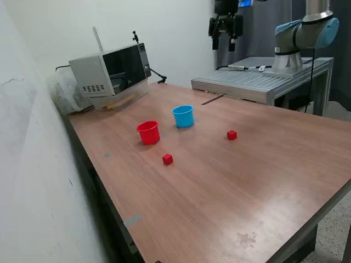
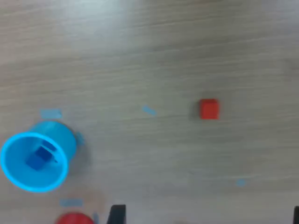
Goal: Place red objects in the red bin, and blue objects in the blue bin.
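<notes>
Round tapered blue cup (image 2: 33, 161) holding blue cubes (image 2: 39, 156); tool (image 1: 225, 28) raised, state unclear

1. A long wood-grain laminate table (image 1: 263, 181) fills most of the exterior view.
2. A grey and black microwave oven (image 1: 111, 70) sits at the table's far corner, toward the exterior view's left, beside the white wall (image 1: 33, 137).
3. A thin white rod (image 1: 98, 38) rises behind the microwave.
4. A grey metal platform (image 1: 258, 79) stands past the table's far edge, toward the exterior view's right.
5. Small pale-blue tape marks (image 2: 51, 113) dot the tabletop in the wrist view.
</notes>
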You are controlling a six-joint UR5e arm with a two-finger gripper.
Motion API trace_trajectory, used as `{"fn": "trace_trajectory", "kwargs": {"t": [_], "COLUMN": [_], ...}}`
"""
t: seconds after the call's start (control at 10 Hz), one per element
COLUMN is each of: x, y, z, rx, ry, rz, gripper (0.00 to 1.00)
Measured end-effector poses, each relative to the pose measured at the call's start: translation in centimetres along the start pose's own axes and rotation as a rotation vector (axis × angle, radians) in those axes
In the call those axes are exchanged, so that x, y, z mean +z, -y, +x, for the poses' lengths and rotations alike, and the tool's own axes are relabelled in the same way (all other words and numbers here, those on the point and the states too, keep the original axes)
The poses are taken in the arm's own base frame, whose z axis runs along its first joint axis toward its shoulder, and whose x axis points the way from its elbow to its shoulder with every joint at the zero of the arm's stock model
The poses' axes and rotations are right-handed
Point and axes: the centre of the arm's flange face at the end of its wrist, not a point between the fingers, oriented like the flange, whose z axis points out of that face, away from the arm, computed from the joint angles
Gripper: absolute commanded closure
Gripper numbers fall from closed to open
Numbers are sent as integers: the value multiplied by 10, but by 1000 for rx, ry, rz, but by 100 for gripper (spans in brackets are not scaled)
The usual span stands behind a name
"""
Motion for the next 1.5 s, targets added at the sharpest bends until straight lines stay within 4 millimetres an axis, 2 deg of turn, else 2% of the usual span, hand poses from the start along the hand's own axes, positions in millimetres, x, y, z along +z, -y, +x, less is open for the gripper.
{"fn": "trace_trajectory", "kwargs": {"t": [0.1,0.3,0.4,0.5,0.6,0.8,1.1,1.2,1.3,1.5], "x": [-20,-37,-37,-25,4,74,175,203,224,253], "y": [12,26,30,34,37,37,37,37,34,15], "z": [13,33,42,50,59,70,76,78,81,85], "rx": [-2,28,35,33,26,18,12,9,7,-7], "ry": [-12,-39,-53,-59,-58,-41,-5,5,10,12], "rz": [-25,-67,-88,-88,-66,9,131,164,182,191], "gripper": [0,0,0,0,0,0,0,0,0,0]}}
